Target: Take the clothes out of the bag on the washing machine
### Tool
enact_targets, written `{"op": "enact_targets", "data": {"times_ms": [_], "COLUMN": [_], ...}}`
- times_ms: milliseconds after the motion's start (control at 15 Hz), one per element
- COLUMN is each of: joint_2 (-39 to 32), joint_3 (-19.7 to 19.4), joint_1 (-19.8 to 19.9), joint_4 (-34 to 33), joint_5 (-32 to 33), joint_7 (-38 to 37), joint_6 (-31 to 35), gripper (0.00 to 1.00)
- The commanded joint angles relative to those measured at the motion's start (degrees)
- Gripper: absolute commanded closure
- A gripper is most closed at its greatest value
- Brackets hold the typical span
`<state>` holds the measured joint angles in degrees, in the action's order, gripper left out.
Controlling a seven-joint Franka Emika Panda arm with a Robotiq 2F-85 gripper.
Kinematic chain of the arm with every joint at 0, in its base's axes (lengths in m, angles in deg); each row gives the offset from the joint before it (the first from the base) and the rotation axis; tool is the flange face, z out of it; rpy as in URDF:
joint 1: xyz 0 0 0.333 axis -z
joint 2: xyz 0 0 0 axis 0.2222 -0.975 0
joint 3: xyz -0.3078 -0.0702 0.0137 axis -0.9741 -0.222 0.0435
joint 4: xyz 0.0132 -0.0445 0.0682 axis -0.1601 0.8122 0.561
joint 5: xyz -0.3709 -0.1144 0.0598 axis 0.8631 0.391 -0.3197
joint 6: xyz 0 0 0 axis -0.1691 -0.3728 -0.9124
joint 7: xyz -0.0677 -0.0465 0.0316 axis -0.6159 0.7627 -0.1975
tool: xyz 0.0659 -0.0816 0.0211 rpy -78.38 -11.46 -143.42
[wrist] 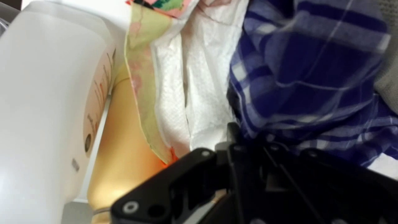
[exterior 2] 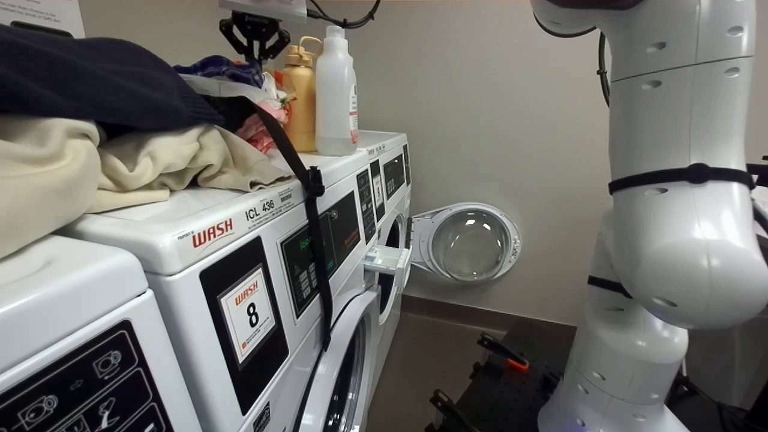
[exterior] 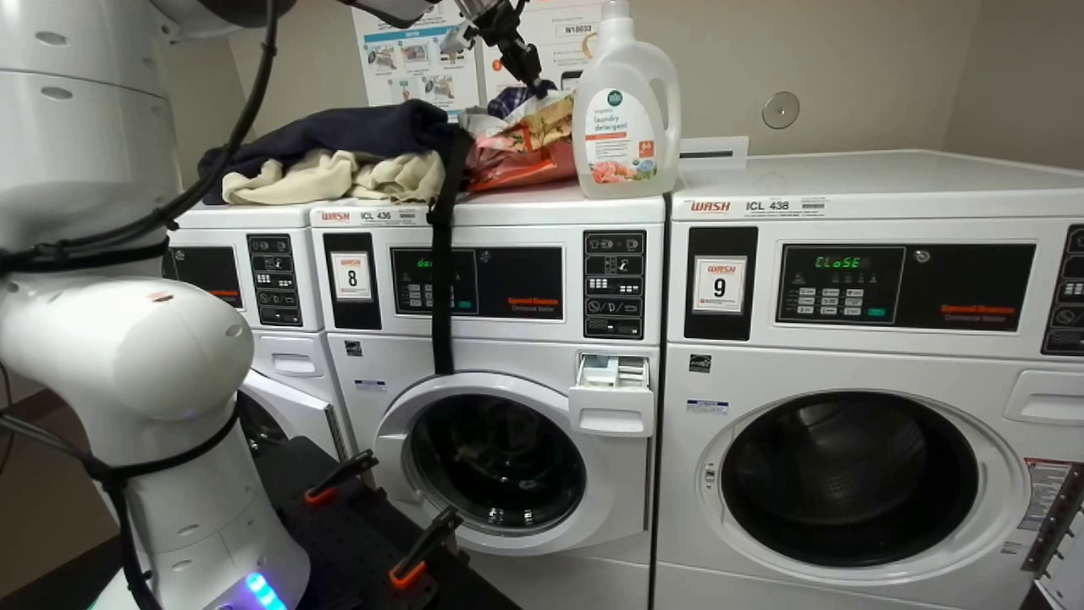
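The bag [exterior: 521,161] is red and pink with a flower print. It lies on top of the white washing machine [exterior: 525,216] and also shows in an exterior view [exterior 2: 264,129]. Its rim [wrist: 141,77] and white lining show in the wrist view. A blue and white plaid cloth [wrist: 298,71] bulges from the bag's mouth; it shows in both exterior views [exterior: 511,102] [exterior 2: 222,69]. My gripper [wrist: 245,133] points down at the mouth, its fingers close together with plaid fabric at the tips. It appears shut on the cloth's edge [exterior 2: 259,63]. The bag's inside is mostly hidden.
A clear detergent bottle [exterior: 627,119] and a yellow bottle [exterior 2: 300,102] stand right beside the bag. Navy clothing [exterior: 339,131] and cream clothing [exterior: 339,176] lie piled on its other side. A black strap [exterior: 442,288] hangs down the front. A detergent drawer [exterior: 611,407] sticks out.
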<state>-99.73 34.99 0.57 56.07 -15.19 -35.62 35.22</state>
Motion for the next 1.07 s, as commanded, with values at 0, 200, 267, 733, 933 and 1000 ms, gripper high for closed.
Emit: {"op": "enact_targets", "data": {"times_ms": [0, 200, 267, 733, 933, 1000], "joint_2": [-2.34, -3.57, -3.87, -5.85, -6.59, -6.8], "joint_3": [0.12, 0.03, 0.05, 0.22, 0.33, 0.35], "joint_1": [-1.54, -2.08, -2.13, -2.67, -3.09, -3.22], "joint_4": [-6.65, -8.2, -8.47, -12.13, -13.75, -14.16], "joint_5": [3.28, 3.79, 3.82, 3.3, 2.92, 2.88], "joint_7": [0.43, 0.5, 0.62, 0.82, 1.0, 1.11], "joint_6": [-3.2, -4.12, -4.37, -4.27, -4.57, -4.68], "gripper": [0.95, 0.89, 0.65, 0.25, 0.01, 0.0]}}
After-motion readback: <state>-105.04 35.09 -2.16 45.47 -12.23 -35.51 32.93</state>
